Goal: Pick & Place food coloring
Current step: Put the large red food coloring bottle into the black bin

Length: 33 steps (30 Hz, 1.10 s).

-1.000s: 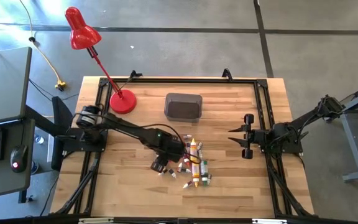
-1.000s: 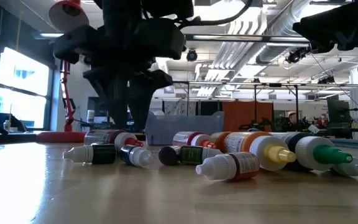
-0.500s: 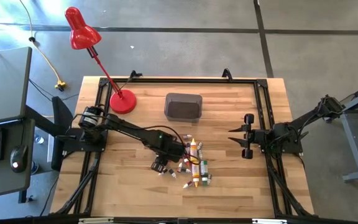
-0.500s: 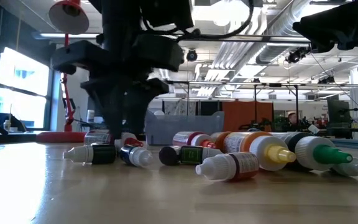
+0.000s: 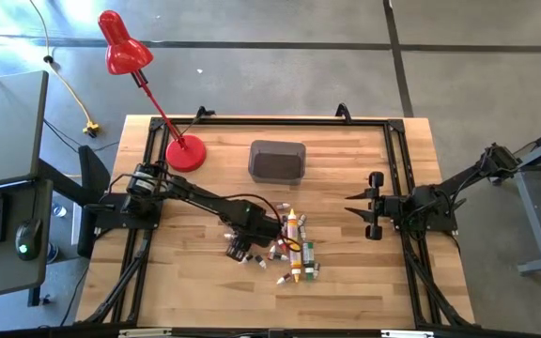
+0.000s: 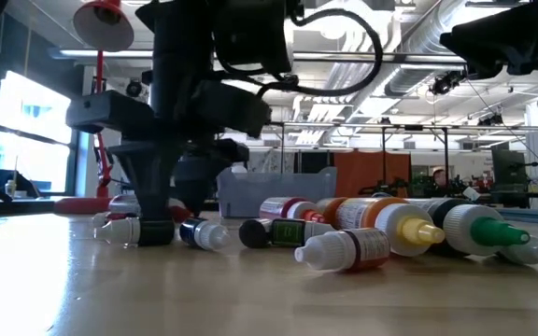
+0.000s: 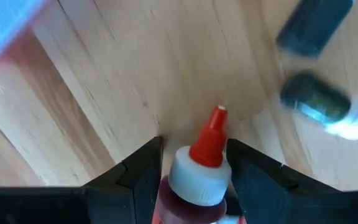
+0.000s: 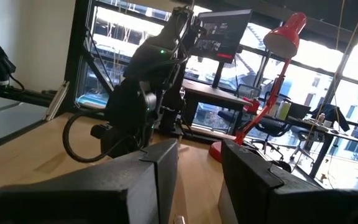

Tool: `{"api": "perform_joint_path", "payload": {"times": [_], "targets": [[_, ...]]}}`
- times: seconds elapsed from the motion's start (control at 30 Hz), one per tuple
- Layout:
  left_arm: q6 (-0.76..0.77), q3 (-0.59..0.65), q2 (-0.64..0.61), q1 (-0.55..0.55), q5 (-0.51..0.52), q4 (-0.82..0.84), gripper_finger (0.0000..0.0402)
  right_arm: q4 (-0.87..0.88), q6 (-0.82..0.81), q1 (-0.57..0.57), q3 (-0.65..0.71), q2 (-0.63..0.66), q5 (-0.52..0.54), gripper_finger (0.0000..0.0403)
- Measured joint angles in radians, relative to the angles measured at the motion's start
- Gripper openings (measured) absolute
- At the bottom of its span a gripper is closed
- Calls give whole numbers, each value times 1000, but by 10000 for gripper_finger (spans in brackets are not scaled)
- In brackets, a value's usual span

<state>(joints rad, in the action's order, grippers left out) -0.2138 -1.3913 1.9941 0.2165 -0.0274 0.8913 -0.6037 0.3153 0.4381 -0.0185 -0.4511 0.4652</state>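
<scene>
While my left jaws (image 7: 194, 177) bracket, unclosed, one red-tipped white-capped squeeze bottle (image 7: 199, 171) lying on the wooden desk (image 7: 104, 93): centre before squeezing; right jaws (image 5: 372, 205) parted, idle.

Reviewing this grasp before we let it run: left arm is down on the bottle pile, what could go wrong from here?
1. The left gripper has its fingers either side of a red-capped bottle, near the neck; closing there might squeeze it out or tip it.
2. Two dark bottles lie loose close by; the fingers could knock them on lift.
3. The rest of the pile sits right beside the gripper, so bottles may roll. The right gripper waits apart.
</scene>
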Motion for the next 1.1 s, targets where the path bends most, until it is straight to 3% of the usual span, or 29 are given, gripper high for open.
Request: {"api": "perform_joint_path", "payload": {"times": [0.63, 0.93, 1.1], "targets": [[0, -11, 1, 0, 38, 86, 175, 1, 0, 0, 0, 0, 0, 117], [1, -11, 0, 0, 39, 84, 104, 1, 0, 0, 0, 0, 0, 117], [9, -17, 0, 0, 65, 83, 101, 1, 0, 0, 0, 0, 0, 117]]}}
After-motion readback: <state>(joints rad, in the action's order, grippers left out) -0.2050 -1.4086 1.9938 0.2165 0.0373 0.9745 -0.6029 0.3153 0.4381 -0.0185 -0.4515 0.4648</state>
